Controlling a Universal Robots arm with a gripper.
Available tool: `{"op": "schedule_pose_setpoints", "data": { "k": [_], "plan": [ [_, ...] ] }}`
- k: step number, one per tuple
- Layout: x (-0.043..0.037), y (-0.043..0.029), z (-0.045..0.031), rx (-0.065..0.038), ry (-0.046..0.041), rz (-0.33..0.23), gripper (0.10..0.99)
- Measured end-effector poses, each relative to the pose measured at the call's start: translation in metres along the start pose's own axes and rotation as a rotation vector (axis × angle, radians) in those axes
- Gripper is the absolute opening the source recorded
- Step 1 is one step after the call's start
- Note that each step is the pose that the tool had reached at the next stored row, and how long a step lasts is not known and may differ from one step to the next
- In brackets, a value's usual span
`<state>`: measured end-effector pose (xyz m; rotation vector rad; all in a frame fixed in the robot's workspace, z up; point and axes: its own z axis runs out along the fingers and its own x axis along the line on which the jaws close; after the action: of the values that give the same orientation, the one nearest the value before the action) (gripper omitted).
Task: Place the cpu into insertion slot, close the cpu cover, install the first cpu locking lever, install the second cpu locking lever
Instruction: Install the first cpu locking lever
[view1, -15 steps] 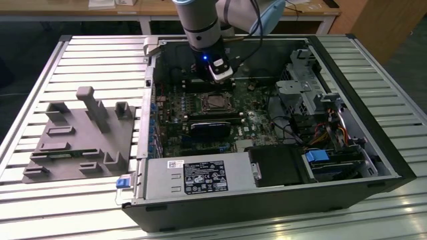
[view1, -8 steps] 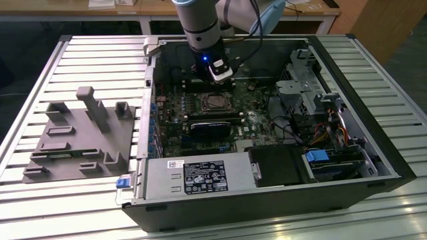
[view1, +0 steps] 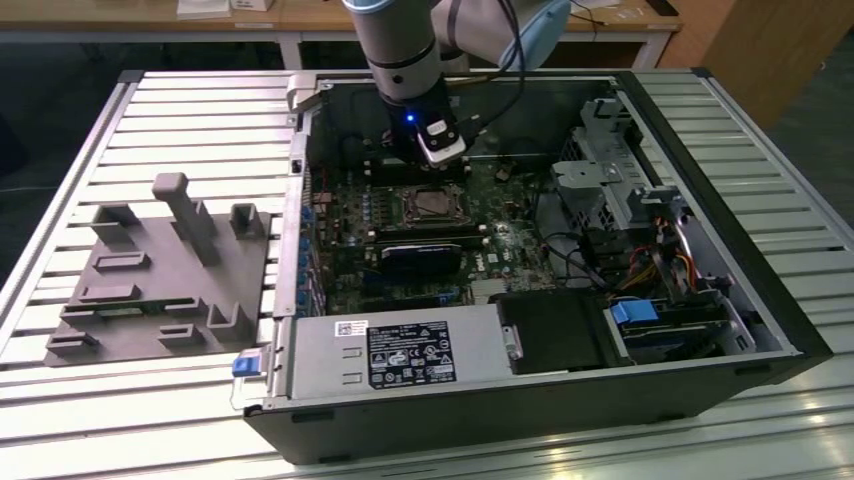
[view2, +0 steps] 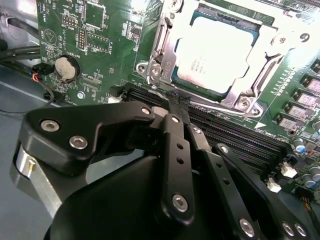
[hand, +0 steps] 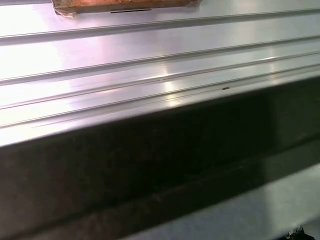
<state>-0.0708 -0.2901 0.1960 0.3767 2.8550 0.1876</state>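
Right, the cpu (view2: 215, 55) sits in the insertion slot (view1: 430, 205), near the middle of the green motherboard (view2: 105, 35), and the cpu cover (view2: 167, 50) looks folded down around it. So placing and covering appear done; the locking levers seem to be the step in hand. The gripper (view2: 177, 100) hovers just beside the socket's edge, over the memory slots (view2: 235, 130), fingers pinched together on nothing. Catching the first lever calls for a fine, low approach at the frame's side.
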Motion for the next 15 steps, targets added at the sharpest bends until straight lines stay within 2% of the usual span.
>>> {"op": "schedule_pose_setpoints", "data": {
  "k": [15],
  "plan": [
    [0.0008, -0.0021, 0.0046, 0.003, -0.0007, -0.001, 0.106]
  ]
}}
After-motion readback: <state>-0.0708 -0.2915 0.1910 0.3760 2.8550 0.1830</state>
